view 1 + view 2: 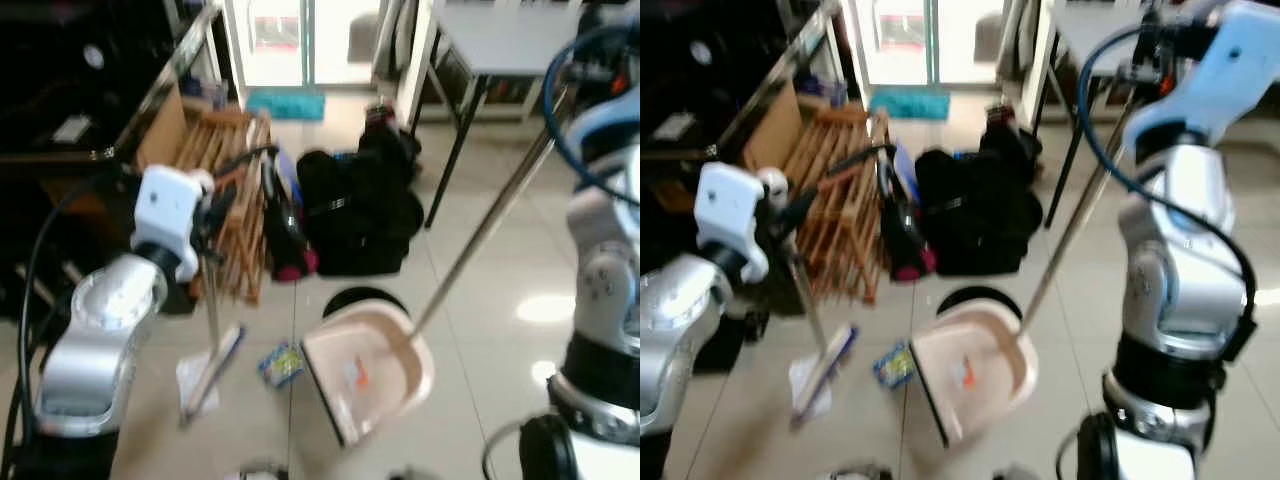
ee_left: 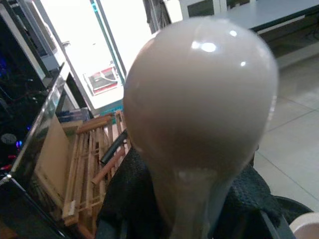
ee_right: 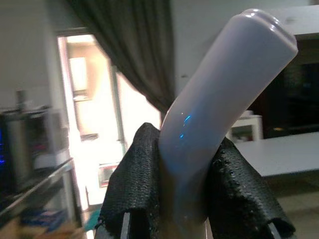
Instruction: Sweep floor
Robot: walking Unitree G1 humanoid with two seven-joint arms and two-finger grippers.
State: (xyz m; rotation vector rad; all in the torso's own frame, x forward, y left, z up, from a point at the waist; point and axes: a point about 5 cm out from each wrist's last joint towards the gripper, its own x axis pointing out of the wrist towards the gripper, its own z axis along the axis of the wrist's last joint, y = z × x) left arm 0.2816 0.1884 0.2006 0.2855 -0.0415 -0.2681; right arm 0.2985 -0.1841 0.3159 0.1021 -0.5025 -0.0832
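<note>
Around our dustpan (image 1: 368, 372) the tiles to its right lie open toward the table leg (image 1: 452, 152). Directly behind its back edge sits a dark round object (image 1: 365, 297), and beyond that a heap of black bags (image 1: 360, 215) blocks passage. To its left, a small packet (image 1: 282, 363) lies just beside the lip, then the broom head (image 1: 213, 372) near a white scrap. A wooden rack (image 1: 225, 190) closes off the far left.

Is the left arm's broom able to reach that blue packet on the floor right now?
Probably yes. The left gripper holds the broom, whose head rests beside the blue packet, with bare floor between them and the dustpan just beyond.
</note>
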